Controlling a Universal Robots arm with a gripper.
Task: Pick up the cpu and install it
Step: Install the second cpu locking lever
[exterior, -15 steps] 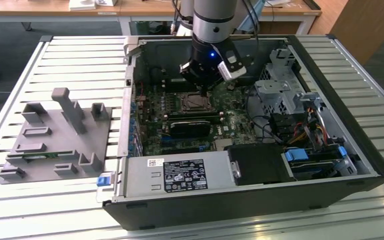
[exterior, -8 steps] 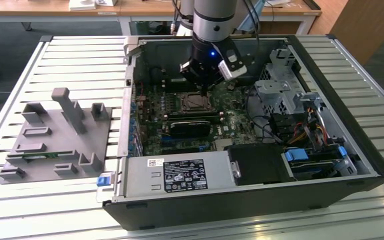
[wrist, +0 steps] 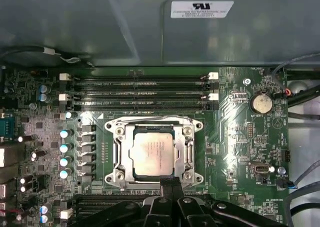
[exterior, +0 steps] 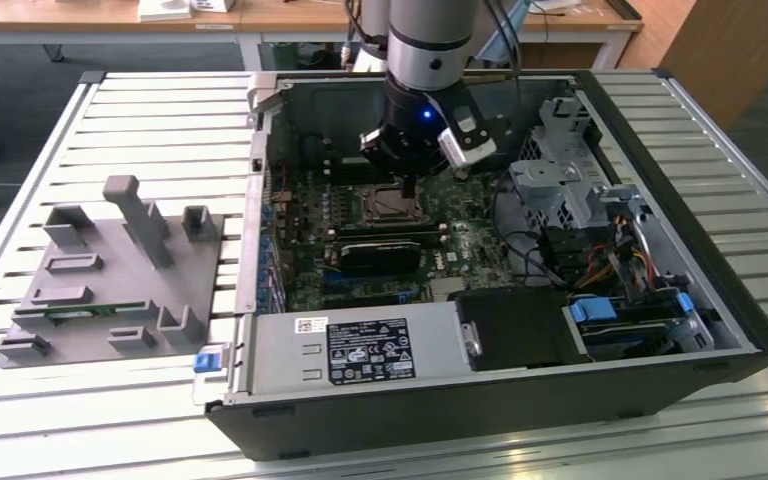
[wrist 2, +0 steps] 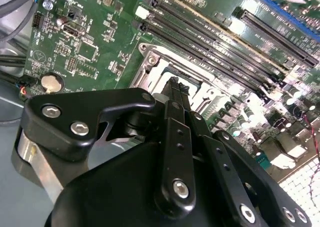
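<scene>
You are working on a slatted metal desk (exterior: 131, 110), with the open computer case (exterior: 704, 330) lying on its side on it and a grey fixture block (exterior: 104, 270) set well apart toward the exterior view's left. Inside the case the green motherboard (wrist: 240, 152) lies flat, and the arm (exterior: 427, 60) reaches straight down over its middle.

The cpu (wrist: 152, 154) sits inside the socket frame (wrist: 116, 159), silver top up and square to the frame in the first wrist view. Judging by that, the carry is done and you are at the seating stage. The pincer (wrist: 170, 183) hangs just above the frame's near edge, its fingertips (wrist 2: 176, 89) pressed together and grasping nothing.

From here, any next move calls for a straight vertical path and a check that the chip lies level on all four sides; a tilt would risk the contacts beneath.

Room is tight. The memory slots (wrist: 140, 89) run just beside one side of the frame, a row of capacitors (wrist: 64, 154) stands near another, and the case wall rises beyond the slots. Open space is mainly overhead.
</scene>
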